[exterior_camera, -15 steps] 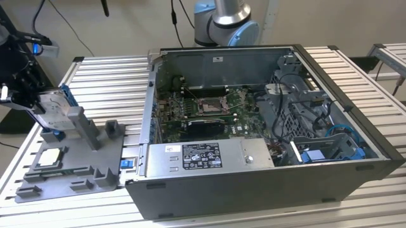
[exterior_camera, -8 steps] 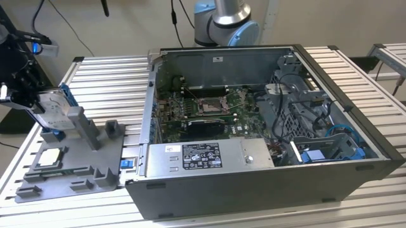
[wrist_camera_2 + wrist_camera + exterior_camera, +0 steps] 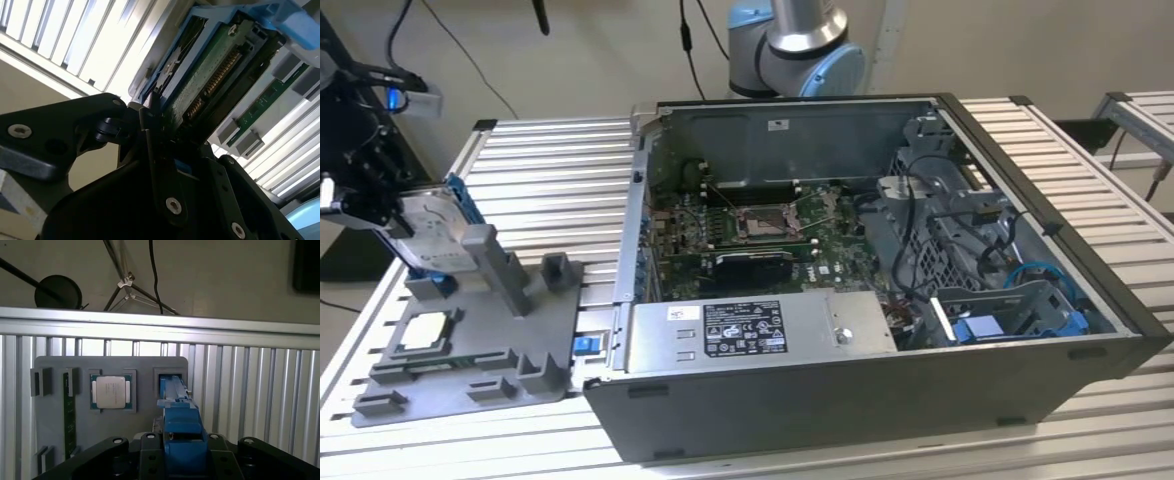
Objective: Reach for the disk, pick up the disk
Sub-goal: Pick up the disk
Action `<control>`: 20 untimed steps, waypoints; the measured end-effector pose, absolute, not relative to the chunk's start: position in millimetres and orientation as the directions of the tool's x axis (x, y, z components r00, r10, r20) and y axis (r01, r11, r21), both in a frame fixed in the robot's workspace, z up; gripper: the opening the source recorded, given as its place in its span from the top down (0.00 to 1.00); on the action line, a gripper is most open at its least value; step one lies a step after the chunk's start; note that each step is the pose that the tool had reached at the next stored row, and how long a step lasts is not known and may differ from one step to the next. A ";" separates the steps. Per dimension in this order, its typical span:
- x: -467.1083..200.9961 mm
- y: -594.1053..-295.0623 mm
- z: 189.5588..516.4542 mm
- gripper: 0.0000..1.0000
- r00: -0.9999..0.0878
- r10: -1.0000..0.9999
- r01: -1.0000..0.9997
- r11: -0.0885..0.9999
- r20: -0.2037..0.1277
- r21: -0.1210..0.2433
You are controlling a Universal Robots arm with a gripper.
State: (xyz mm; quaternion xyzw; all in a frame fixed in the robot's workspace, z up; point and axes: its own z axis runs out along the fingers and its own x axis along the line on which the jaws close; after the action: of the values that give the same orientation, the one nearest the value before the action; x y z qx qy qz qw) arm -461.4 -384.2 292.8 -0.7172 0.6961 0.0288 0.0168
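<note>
The disk (image 3: 438, 218), silver-grey with a bright blue frame, stands on edge over the back corner of the grey slotted stand (image 3: 480, 345) at the exterior view's left. My gripper (image 3: 400, 215) is shut on the disk's upper end. In the first wrist view the blue frame (image 3: 181, 425) runs from the stand's slot up between my black fingers (image 3: 150, 450). The second wrist view shows the disk's green circuit-board underside (image 3: 215, 70) with a finger (image 3: 150, 125) pressed against its edge. Whether its lower end still rests in the slot I cannot tell.
A square silver processor chip (image 3: 111, 391) and a green memory stick (image 3: 68, 415) lie in the stand's other pockets. An open computer case (image 3: 881, 380) takes up the middle and right of the slatted metal table (image 3: 534, 160). The arm's base (image 3: 794, 45) rises behind the case.
</note>
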 end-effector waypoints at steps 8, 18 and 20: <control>-461.4 -384.2 294.2 1.00 0.029 -0.997 -0.999 -0.030 -0.065 0.016; -461.4 -384.2 298.6 1.00 0.029 -0.997 -0.999 -0.031 -0.065 0.016; -461.5 -384.2 301.7 1.00 0.029 -0.997 -0.999 -0.031 -0.065 0.016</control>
State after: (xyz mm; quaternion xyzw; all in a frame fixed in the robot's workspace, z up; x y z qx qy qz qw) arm -461.5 -384.2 301.7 -0.7172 0.6960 0.0288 0.0167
